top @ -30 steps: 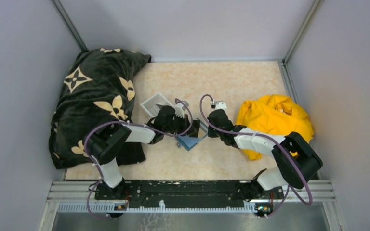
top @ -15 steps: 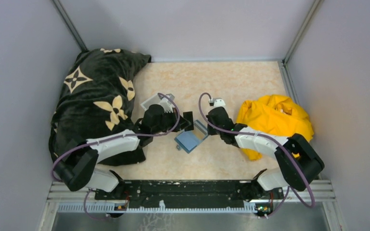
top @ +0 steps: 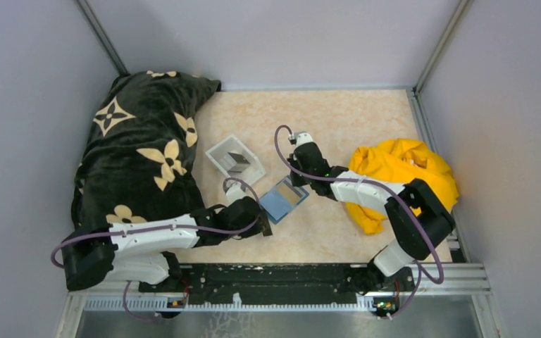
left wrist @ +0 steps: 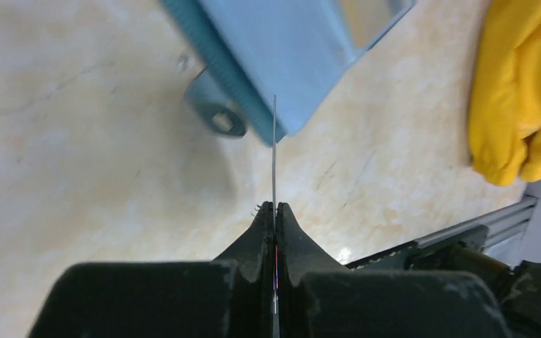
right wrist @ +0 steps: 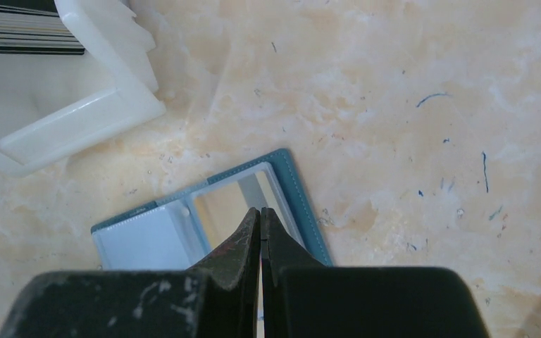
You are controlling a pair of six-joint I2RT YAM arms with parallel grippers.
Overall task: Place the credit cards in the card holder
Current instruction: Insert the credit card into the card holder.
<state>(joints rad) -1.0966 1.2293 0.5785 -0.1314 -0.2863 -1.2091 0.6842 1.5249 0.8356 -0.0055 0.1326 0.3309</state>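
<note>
The teal card holder [top: 283, 199] lies opened flat on the table; it also shows in the left wrist view [left wrist: 282, 42] and the right wrist view [right wrist: 148, 239]. My left gripper [top: 262, 227] [left wrist: 275, 205] is shut on a thin credit card [left wrist: 275, 141], seen edge-on, just near-left of the holder's corner. My right gripper [top: 297, 182] [right wrist: 260, 210] is shut, with nothing visible between its jaws, its tips over the holder's clear window pocket at the far edge. More cards [top: 238, 160] [right wrist: 21, 32] sit in the white tray [top: 215, 151] [right wrist: 77, 120].
A black patterned blanket [top: 141, 141] fills the left side. A yellow cloth [top: 401, 176] [left wrist: 521, 91] is heaped at the right, under my right arm. The metal rail [top: 268, 274] runs along the near edge. Grey walls enclose the table.
My left arm has pulled back from the tray to the near side of the card holder, with a card in its jaws. My right gripper has shifted left and farther. The holder now lies flat.
</note>
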